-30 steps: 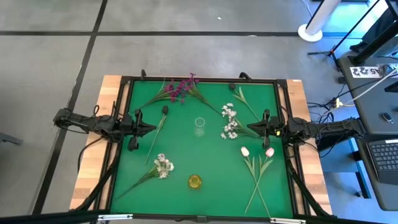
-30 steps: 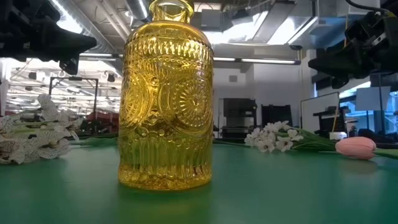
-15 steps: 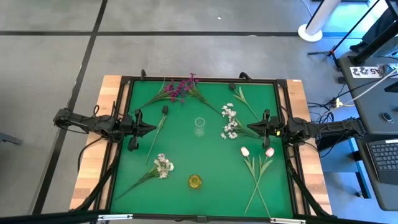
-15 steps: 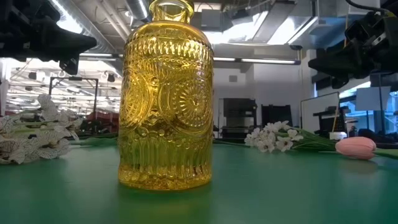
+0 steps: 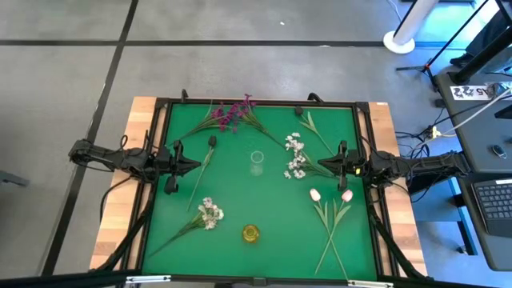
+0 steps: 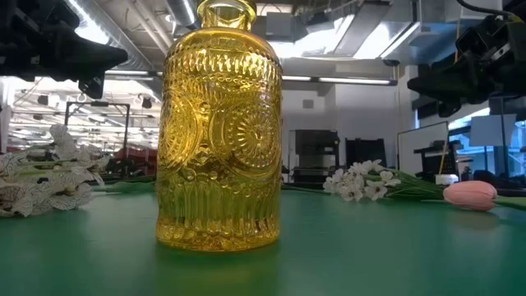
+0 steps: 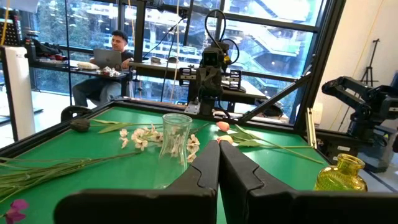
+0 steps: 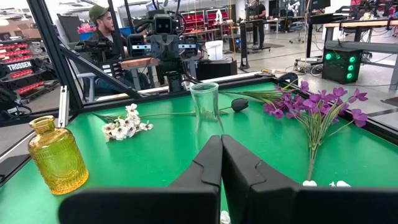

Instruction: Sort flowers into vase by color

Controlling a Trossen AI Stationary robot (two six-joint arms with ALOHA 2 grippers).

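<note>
You have both arms parked at the table's edges, nothing held. The left gripper (image 5: pixel 194 166) sits at the left side of the green mat (image 5: pixel 264 200), fingers pressed together and empty; the right gripper (image 5: pixel 323 166) mirrors it at the right side, likewise closed on nothing.

All the flowers lie flat on the mat. The purple sprigs (image 5: pixel 232 114) are near the far edge, left of centre. A dark bud (image 5: pixel 212 141) lies just in front of them, its stem running toward the left gripper. One white cluster (image 5: pixel 296 158) lies right of centre, just beside the right gripper; another white cluster (image 5: pixel 210 213) lies near the front left. Another dark bud (image 5: pixel 308 122) rests by the far right corner. Two pink tulips (image 5: pixel 330 194) lie front right with their stems crossed.

The clear vase (image 5: pixel 257 158) stands upright at the mat's middle. The yellow vase (image 5: pixel 251 233) stands upright near the front edge, and neither holds a flower.
</note>
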